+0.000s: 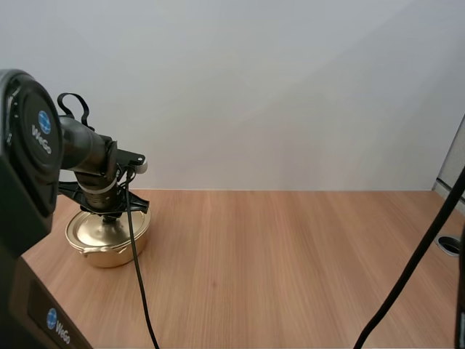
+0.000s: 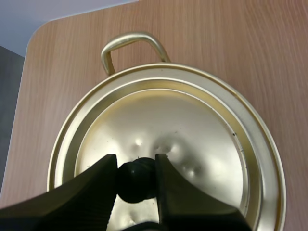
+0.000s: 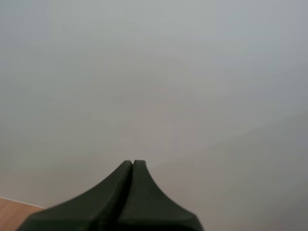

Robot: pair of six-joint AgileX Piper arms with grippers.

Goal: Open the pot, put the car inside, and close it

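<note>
A: What is showing besides the job's own things?
B: A light-brown wood-grain desk (image 1: 290,254) is stretching across, with one rounded corner. A round dark hole with a grey rim (image 1: 450,245) is sitting at its right edge. A plain pale wall (image 1: 276,87) is standing behind its far edge.

I see gold pot (image 1: 109,243) at 9 o'clock, high view | lid (image 2: 192,130) seated, closed (few small dents) | black knob (image 2: 137,180) at lid's centre, upright
</note>
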